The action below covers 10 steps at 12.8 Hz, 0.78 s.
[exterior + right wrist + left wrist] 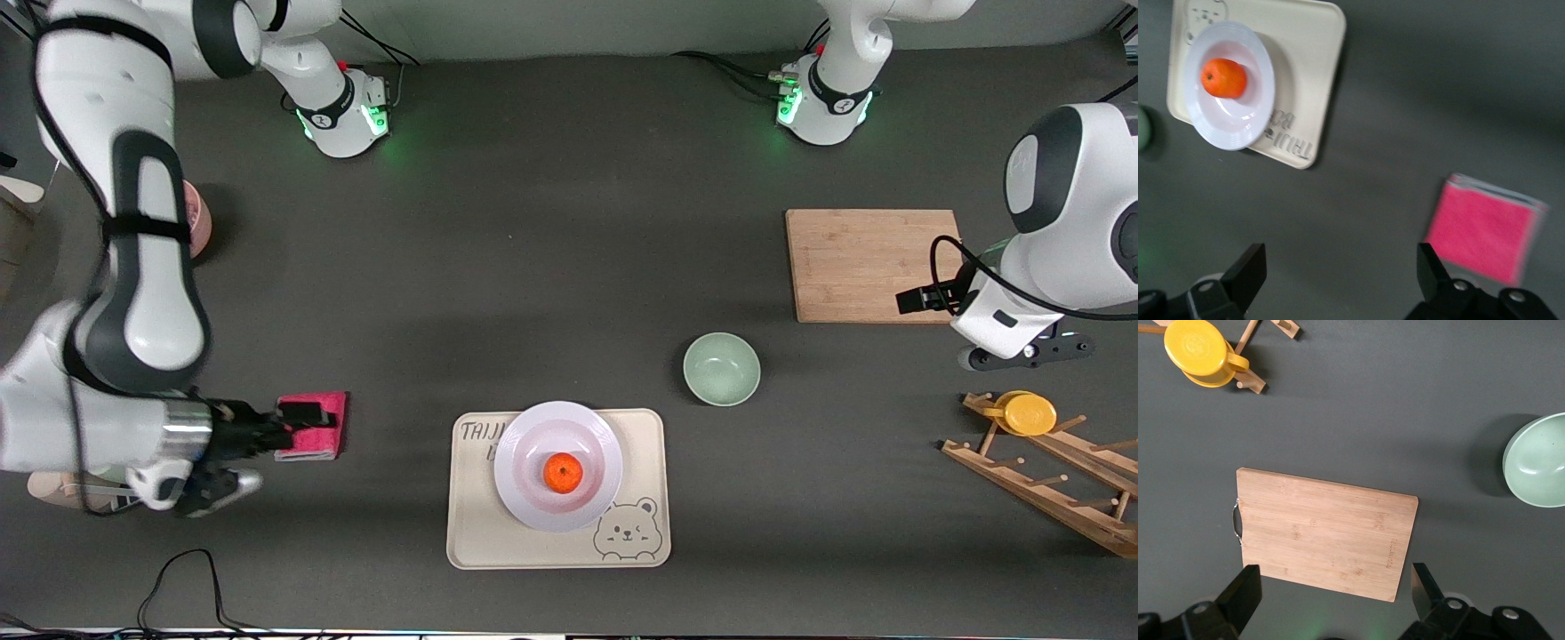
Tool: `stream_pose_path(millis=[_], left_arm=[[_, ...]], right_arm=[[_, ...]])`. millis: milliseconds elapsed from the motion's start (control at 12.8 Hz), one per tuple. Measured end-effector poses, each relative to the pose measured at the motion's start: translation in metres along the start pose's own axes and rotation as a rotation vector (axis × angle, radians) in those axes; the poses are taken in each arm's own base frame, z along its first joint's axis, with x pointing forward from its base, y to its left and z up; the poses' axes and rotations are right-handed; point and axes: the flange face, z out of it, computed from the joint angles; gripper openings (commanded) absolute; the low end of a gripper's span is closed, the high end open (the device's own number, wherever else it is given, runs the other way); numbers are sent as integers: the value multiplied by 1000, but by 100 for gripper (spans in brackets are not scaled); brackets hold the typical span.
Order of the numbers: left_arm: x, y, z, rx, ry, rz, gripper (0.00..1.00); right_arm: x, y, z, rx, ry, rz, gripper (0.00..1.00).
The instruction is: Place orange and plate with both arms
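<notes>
The orange (563, 472) lies in the middle of the white plate (524, 444). The plate rests on the cream bear tray (480, 524) near the front edge of the table. The right wrist view also shows the orange (1223, 78), the plate (1238, 127) and the tray (1318, 67). My right gripper (218, 492) (1340, 263) is open and empty over bare table toward the right arm's end, well away from the tray. My left gripper (1022, 353) (1336, 587) is open and empty over the cutting board, toward the left arm's end.
A pink cloth (311, 427) (1485, 233) lies beside my right gripper. A mint-green bowl (721, 368) (1538, 460) sits between tray and wooden cutting board (876, 265) (1325, 533). A yellow cup (1027, 413) (1201, 353) hangs on a wooden rack (1040, 471).
</notes>
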Motion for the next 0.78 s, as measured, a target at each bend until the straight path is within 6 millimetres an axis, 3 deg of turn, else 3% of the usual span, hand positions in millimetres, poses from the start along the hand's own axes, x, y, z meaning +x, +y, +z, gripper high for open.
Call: stream_pose_path(millis=[156, 311, 545, 778], left_arm=[[0, 0, 0, 0, 1, 0, 100], [0, 0, -1, 0, 1, 0, 100], [0, 0, -1, -1, 3, 0, 100], [0, 0, -1, -1, 3, 0, 100]], right_arm=[[-40, -10, -66, -119, -11, 57, 100], [-82, -11, -109, -162, -13, 99, 100], [-141, 5, -140, -189, -3, 197, 100], [-160, -5, -151, -253, 0, 223, 100]])
